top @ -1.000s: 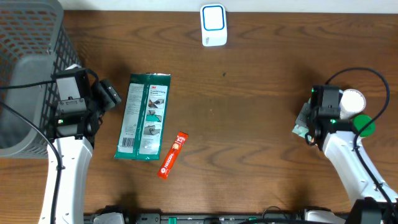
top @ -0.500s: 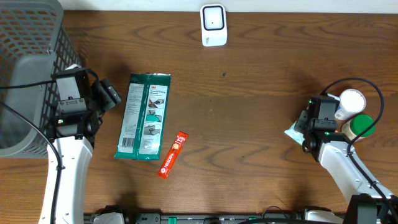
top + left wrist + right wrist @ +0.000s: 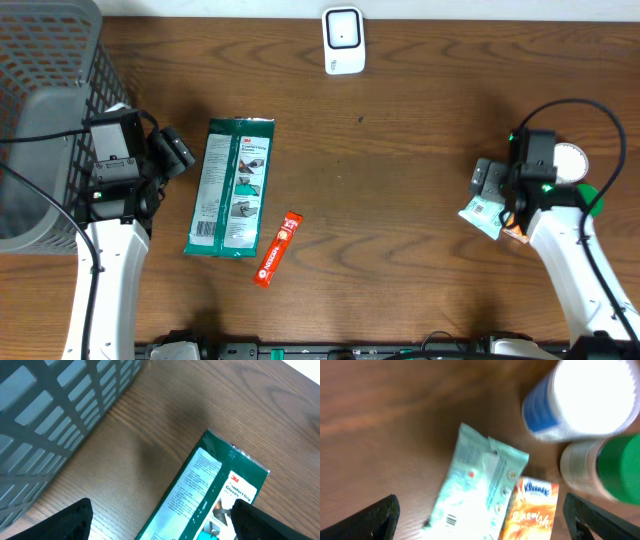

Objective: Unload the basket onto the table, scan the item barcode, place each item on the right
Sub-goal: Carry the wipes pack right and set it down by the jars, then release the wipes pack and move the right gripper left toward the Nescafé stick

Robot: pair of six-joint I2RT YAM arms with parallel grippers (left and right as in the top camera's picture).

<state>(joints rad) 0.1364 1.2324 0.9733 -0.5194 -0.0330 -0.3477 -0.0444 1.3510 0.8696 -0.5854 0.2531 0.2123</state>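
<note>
A white barcode scanner (image 3: pixel 342 40) stands at the table's far edge. A pale wipes pack (image 3: pixel 480 212) (image 3: pixel 470 490) lies flat on the wood at the right with a small barcode facing up. My right gripper (image 3: pixel 492 192) (image 3: pixel 487 525) hangs open just above it, holding nothing. A green glove pack (image 3: pixel 232 188) (image 3: pixel 210 495) and a red sachet (image 3: pixel 279 249) lie left of centre. My left gripper (image 3: pixel 175 152) (image 3: pixel 162 525) is open over the wood between the basket and the glove pack, with nothing between its fingers.
An orange Kleenex pack (image 3: pixel 514 235) (image 3: pixel 530 510) touches the wipes pack. A white-lidded bottle (image 3: pixel 570 162) (image 3: pixel 585 397) and a green-lidded bottle (image 3: pixel 590 200) (image 3: pixel 620 467) stand beside them at the right edge. A grey mesh basket (image 3: pixel 40 120) (image 3: pixel 50 410) fills the far left.
My right gripper has opened and let go of the wipes pack, which now lies on the table by the Kleenex pack. The left arm has not moved.
</note>
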